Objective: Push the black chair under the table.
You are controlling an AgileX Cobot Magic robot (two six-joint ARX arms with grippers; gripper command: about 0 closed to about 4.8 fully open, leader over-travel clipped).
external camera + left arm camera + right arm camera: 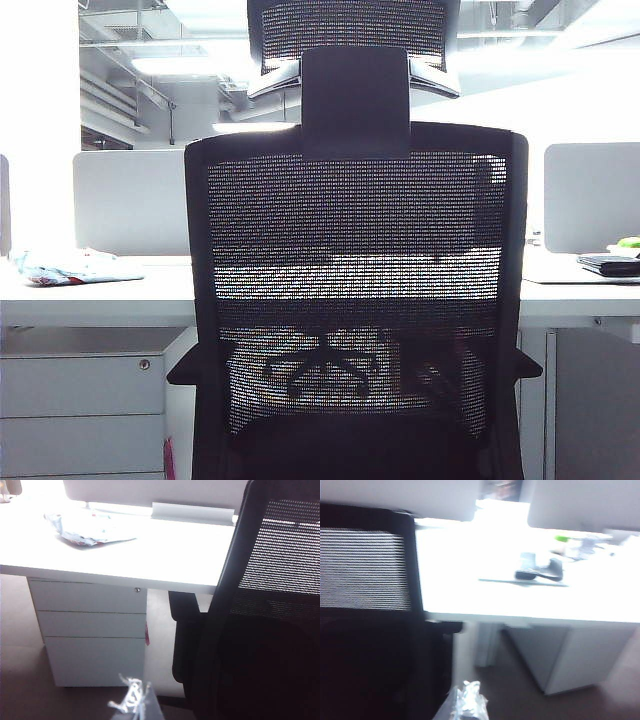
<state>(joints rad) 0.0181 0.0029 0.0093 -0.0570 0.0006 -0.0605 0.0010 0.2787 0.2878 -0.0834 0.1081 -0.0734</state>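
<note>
An open grey ceiling with exposed pipes and ducts (125, 60) runs behind the workspace, lit by long bright white ceiling light panels (190, 65) that wash the upper room almost to white. Below stands the long white-topped office table (100, 300), its top glaring under the light. Pale grey rectangular divider panels (130, 200) stand upright along its far edge. A light grey three-drawer cabinet with a small round lock (80, 410) sits under the table on the left; another light grey cabinet (580, 655) sits under its right part. The dull brownish-grey floor (20, 680) is plain and shadowed.
</note>
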